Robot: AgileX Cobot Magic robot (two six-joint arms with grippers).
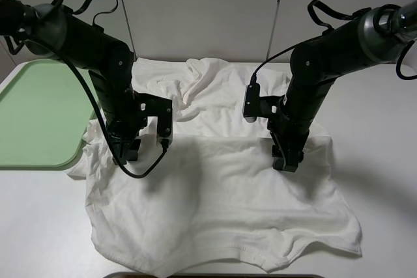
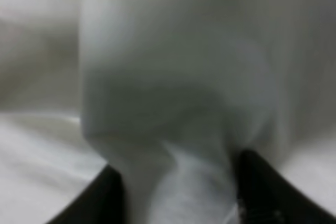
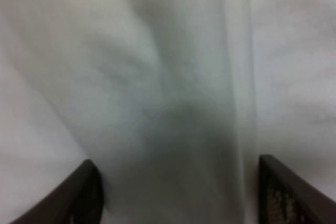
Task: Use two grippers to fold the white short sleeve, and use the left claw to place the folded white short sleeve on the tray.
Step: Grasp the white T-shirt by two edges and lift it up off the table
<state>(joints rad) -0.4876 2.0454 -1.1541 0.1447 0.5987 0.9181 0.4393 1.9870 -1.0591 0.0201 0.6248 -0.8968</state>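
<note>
Black fingers (image 2: pixel 107 203) of the left claw (image 1: pixel 126 153) straddle a bunched ridge of the white shirt (image 1: pixel 221 193). Cloth fills the gap and touches both sides, but the close view is too blurred to tell whether that is a firm pinch. Across the way, the right claw (image 1: pixel 287 161) is down on the cloth too, jaws partly closed, a soft fold filling the gap between them. Both sit on one line across the shirt's middle, one near each side edge, which looks like the setup for lifting it evenly into a fold. The shirt lies spread and wrinkled on the white table (image 1: pixel 384 180), one edge reaching the corner of the green tray (image 1: pixel 32 109), handy beside the left arm for the final drop.
</note>
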